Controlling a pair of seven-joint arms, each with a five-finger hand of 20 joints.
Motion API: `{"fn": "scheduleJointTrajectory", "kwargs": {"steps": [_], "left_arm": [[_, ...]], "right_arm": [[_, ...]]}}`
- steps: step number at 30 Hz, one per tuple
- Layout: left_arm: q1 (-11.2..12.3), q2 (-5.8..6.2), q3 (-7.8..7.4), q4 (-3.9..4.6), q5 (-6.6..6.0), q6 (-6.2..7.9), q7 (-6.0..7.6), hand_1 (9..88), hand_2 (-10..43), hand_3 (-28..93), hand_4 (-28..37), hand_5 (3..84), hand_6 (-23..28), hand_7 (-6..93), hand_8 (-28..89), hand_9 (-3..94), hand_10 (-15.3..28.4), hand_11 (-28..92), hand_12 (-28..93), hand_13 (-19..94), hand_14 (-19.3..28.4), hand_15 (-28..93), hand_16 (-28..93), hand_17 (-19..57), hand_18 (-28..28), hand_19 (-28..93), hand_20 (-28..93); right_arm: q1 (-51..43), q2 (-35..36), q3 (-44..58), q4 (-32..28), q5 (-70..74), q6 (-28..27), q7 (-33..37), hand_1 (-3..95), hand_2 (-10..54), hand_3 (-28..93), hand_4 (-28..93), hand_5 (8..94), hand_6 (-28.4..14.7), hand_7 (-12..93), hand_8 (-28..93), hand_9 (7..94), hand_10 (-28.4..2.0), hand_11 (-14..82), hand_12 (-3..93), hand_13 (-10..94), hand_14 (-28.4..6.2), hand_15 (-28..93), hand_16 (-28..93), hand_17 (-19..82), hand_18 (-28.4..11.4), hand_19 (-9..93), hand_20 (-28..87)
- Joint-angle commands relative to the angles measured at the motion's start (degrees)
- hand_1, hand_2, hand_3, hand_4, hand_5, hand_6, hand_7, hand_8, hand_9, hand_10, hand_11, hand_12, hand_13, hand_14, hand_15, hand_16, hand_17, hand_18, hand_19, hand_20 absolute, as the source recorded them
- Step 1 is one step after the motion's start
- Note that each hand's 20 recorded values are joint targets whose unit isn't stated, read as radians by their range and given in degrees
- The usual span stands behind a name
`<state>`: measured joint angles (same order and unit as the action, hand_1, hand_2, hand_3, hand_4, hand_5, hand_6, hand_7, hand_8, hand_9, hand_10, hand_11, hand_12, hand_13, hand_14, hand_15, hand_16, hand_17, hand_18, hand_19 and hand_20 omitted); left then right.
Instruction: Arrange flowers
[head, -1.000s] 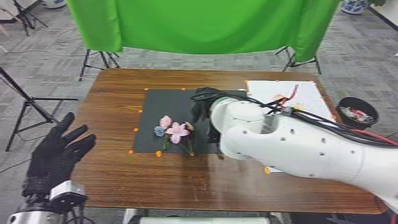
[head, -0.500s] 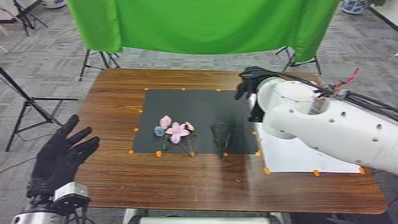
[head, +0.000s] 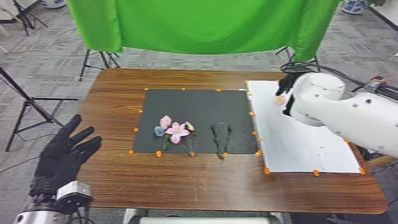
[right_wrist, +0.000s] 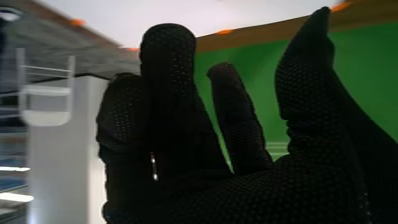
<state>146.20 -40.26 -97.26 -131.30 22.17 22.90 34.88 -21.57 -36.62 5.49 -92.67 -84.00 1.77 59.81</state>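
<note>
1. On the black mat (head: 182, 107) lie a pink flower (head: 179, 129), a blue flower (head: 159, 131) and, apart from them, green stems (head: 221, 135).
2. Right hand (head: 288, 83) is at the far part of the white sheet (head: 306, 155), fingers curled, part open; pale orange bloom (head: 280, 100) just beside it.
3. Left hand (head: 60, 157), fingers released, at the bench (head: 124, 185).
4. Step, as judged: fetching another piece. Next move likely calls for lowering, then a light pinch.

A pink flower (head: 178, 132) lay on the black sheet (head: 182, 106), with a pink bud (head: 165, 121), a blue bloom (head: 159, 131) and a peach bloom (head: 189, 126) close around it. Beside them lay dark green sprigs (head: 221, 134), ends toward the near edge.
</note>
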Motion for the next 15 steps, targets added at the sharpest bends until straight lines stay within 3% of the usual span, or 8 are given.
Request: {"fn": "scheduleJointTrajectory", "kwargs": {"steps": [1,3,4,6,12,13,14,15], "left_arm": [[-1.9,-2.01,0.39,0.16,2.28,-1.5,-3.04,28.6,6.4,62,-21.2,30.8,7.0,6.9,-7,27.1,18.5,24,12,20,27.8,57,-12,-6.3,28.4,56,-1],[-1.9,-2.17,0.35,0.19,2.38,-1.6,-3.35,28.7,6.4,62,-21.3,30.7,7.0,6.9,-7,27.1,18.5,24,12,20,27.8,57,-12,-6.3,28.4,56,-1],[-1.7,-1.78,0.44,0.24,1.91,-1.36,-2.76,28.7,6.5,62,-21.3,30.7,6.9,6.9,-7,27.1,18.5,24,12,20,27.8,57,-12,-6.3,28.4,56,-1],[-1.6,-2.78,-0.03,0.19,2.45,-1.6,-3.67,28.7,6.5,62,-21.2,30.7,6.9,6.9,-7,27.1,18.5,24,12,20,27.8,57,-12,-6.3,28.4,56,-1],[-2.0,-3.62,-0.4,0.26,3.17,-2.14,-4.83,28.7,6.5,62,-21.0,30.7,6.9,6.9,-7,27.1,18.5,24,12,20,27.7,57,-12,-6.3,28.4,56,-1],[-1.4,-2.59,-0.17,0.14,2.16,-1.64,-3.36,28.7,6.4,62,-21.0,30.7,7.0,6.9,-7,27.1,18.5,24,12,20,27.7,57,-12,-6.3,28.4,56,-1],[-2.3,-3.74,-0.27,0.38,3.36,-2.38,-5.21,28.8,6.4,62,-21.1,30.7,7.0,6.9,-7,27.1,18.5,24,12,20,27.7,57,-12,-6.3,28.4,56,-1],[-2.3,-3.89,-0.26,0.32,3.45,-2.28,-5.29,28.8,6.5,62,-21.1,30.7,6.9,6.9,-7,27.1,18.5,25,12,20,27.8,57,-12,-6.3,28.4,56,-1]], "right_arm": [[-2.2,1.8,2.6,2.5,0.3,-1.5,1.5,34.0,-2.1,80,-23,46.8,-6.5,13,-9,51.9,-20.0,13.1,14.4,65,-12.1,66,10,47,-14.6,93,15],[-4.4,2.2,4.9,2.4,0.6,-2.4,1.7,34.0,-2.2,80,-23,46.6,-6.4,13,-9,51.8,-19.9,13.1,14.4,65,-12.1,66,10,47,-14.6,93,15],[-4.1,2.3,4.2,2.5,1.6,-2.0,1.5,34.0,-2.2,80,-24,46.5,-6.3,13,-9,51.7,-20.0,13.1,14.4,65,-12.1,66,10,47,-14.6,93,15],[-7.2,1.9,7.6,2.4,1.4,-4.5,1.7,34.0,-2.2,80,-24,46.6,-6.2,13,-9,51.6,-20.0,13.0,14.3,65,-12.2,66,10,47,-14.7,93,15],[-10.7,0.8,9.8,2.9,1.9,-5.7,2.5,34.2,-2.5,80,-24,47.2,-5.8,14,-9,51.7,-20.1,12.8,14.3,65,-12.2,66,10,47,-14.8,93,15],[-11.1,0.3,10.3,3.5,1.8,-6.2,2.4,34.2,-2.6,80,-24,47.2,-5.7,14,-10,51.7,-20.1,12.7,14.3,65,-12.2,66,10,47,-14.8,93,15],[-11.3,0.7,10.0,3.3,2.2,-5.9,2.6,34.1,-2.6,80,-24,47.2,-5.7,13,-10,51.8,-20.1,12.7,14.3,65,-12.2,66,9,47,-14.7,93,15],[-11.4,0.5,10.1,3.6,2.3,-5.9,2.7,34.2,-2.6,80,-24,47.0,-5.6,13,-10,51.8,-20.1,12.6,14.3,65,-12.2,66,9,47,-14.8,93,15]]}}
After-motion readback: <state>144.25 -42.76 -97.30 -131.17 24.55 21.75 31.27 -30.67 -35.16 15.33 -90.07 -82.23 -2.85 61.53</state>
